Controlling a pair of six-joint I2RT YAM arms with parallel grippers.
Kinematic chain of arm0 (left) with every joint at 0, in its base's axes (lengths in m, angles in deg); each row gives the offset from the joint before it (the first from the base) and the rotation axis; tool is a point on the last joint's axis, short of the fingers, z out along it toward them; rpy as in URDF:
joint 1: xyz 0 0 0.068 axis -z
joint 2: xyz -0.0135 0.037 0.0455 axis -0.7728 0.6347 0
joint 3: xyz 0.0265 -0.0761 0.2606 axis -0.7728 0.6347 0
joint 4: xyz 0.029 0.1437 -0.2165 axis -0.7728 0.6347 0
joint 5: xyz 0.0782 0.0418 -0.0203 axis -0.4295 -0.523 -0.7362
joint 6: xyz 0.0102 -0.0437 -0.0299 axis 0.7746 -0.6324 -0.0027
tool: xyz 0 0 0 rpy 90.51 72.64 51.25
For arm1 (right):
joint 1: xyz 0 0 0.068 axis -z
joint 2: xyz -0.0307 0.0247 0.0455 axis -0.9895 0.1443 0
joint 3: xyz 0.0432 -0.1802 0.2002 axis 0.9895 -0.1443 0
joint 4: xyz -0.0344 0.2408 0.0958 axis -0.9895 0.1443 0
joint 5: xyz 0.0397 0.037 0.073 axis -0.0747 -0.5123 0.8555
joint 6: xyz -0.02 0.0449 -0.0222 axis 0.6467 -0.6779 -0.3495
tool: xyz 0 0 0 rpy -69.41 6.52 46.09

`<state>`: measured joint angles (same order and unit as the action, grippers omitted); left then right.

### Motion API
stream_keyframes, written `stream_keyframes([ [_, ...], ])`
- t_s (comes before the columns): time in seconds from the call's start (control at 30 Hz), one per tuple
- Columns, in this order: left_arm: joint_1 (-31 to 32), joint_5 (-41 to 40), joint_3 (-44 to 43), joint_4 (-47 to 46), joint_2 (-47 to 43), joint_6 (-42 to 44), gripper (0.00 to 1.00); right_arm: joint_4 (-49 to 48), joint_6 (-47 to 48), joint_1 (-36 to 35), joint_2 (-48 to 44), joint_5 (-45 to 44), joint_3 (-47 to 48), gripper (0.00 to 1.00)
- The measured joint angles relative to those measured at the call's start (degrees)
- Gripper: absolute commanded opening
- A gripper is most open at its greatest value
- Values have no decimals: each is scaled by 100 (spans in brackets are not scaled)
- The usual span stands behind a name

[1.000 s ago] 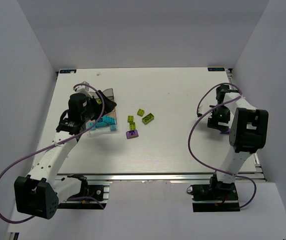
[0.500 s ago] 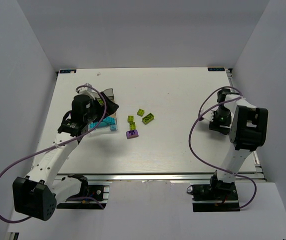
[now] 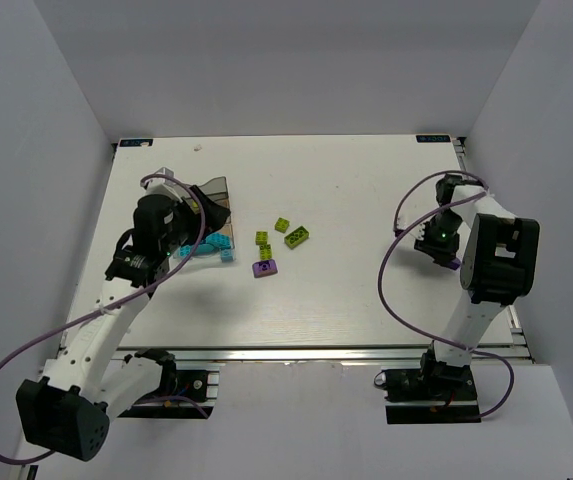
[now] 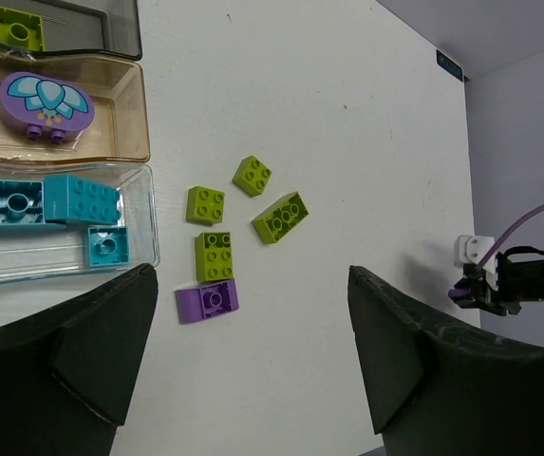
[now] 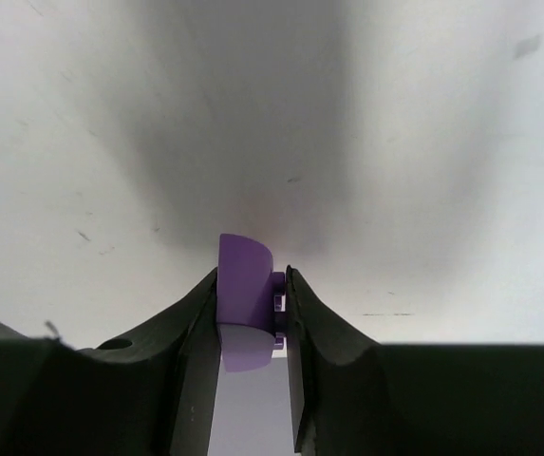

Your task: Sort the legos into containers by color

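Note:
The containers [image 4: 134, 104] lie at the left: a smoky grey tray holding a lime lego [image 4: 13, 24], an amber tray with a purple oval piece [image 4: 46, 100], and a clear tray with teal legos [image 4: 80, 199]. Several lime legos [image 4: 281, 217] and a purple lego [image 4: 207, 301] lie loose on the table beside them. My left gripper [image 4: 253, 285] hovers open above the trays' middle, holding nothing. At the far right, my right gripper [image 5: 251, 280] is shut on a small purple lego [image 5: 243, 275] just above the table; in the top view that gripper [image 3: 440, 240] sits near the right edge.
The white table [image 3: 356, 200] is walled by grey panels on three sides. A purple cable [image 3: 406, 215] loops beside the right arm. The loose legos [image 3: 282, 240] cluster just right of the containers [image 3: 211, 190].
My right gripper has closed on the purple lego at the right edge. The left arm has drawn back a little towards the near left, its jaws slightly narrower.

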<state>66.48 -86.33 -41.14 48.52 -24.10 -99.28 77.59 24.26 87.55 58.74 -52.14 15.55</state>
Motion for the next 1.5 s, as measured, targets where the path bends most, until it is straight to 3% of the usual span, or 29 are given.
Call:
stream_keyframes([
  [0.07,0,-61,-2,76,-131,-11,88,291,-63,-57,-90,424,282,1],
  [0.2,0,-149,-11,175,-428,-28,80,907,-446,-511,-315,1504,1224,0],
  [0.37,0,-201,-11,192,-763,-87,68,861,-1502,-1851,-496,3080,2227,0],
  [0.5,0,-350,2,227,-1062,-122,72,-236,-3115,-2868,-527,4197,2363,0],
  [0.63,0,-503,133,295,-1561,-212,78,-2413,-5357,-3438,-494,4739,2229,0],
  [0.73,0,-625,271,378,-1954,-308,79,-3862,-6760,-3718,-181,4787,2376,0],
  [0.9,0,-813,505,625,-2468,-446,82,-4959,-8096,-4225,1180,4468,3683,1],
  [1.2,0,-1062,562,1200,-2872,-557,88,-5696,-8671,-4817,2398,4074,4183,6],
  [1.3,0,-1115,573,1274,-2959,-614,98,-5965,-8745,-4874,2603,3945,4291,10],
  [1.5,0,-1231,688,1427,-3032,-761,98,-6463,-8778,-4966,2911,3600,4415,18],
])
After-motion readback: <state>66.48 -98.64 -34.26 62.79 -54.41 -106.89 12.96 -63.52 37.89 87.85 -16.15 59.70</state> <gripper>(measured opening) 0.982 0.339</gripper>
